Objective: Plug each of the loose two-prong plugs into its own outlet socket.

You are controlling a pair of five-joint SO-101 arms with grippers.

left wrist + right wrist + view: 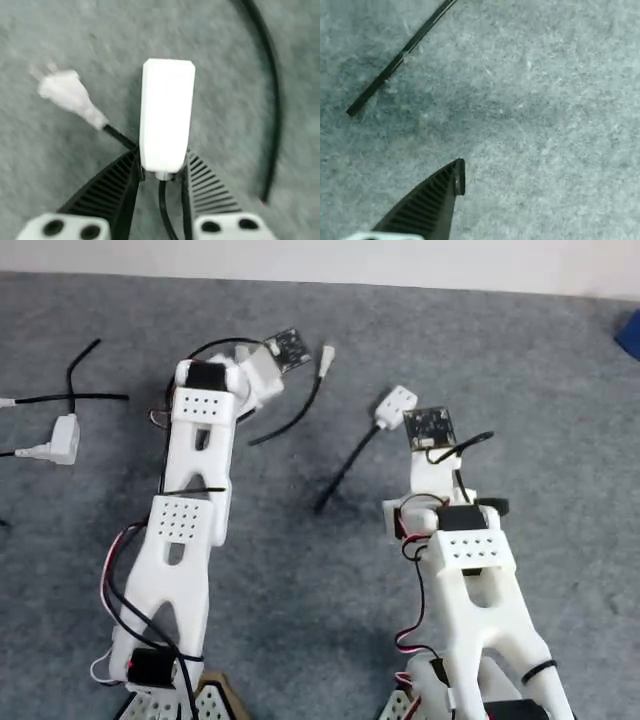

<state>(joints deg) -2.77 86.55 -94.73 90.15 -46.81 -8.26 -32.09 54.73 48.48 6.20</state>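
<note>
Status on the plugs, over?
Left gripper shut on socket. Right gripper open, empty. Plug loose on carpet beside socket, not in. Path clear.

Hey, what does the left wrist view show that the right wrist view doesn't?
Left wrist view, not the right: the left end effector shut on a white outlet socket, and a loose white two-prong plug lying apart from it on the floor covering, its cord trailing back. Right wrist view, not the left: the end of a straight black cable. Both: grey carpet with cable lying on it.
</note>
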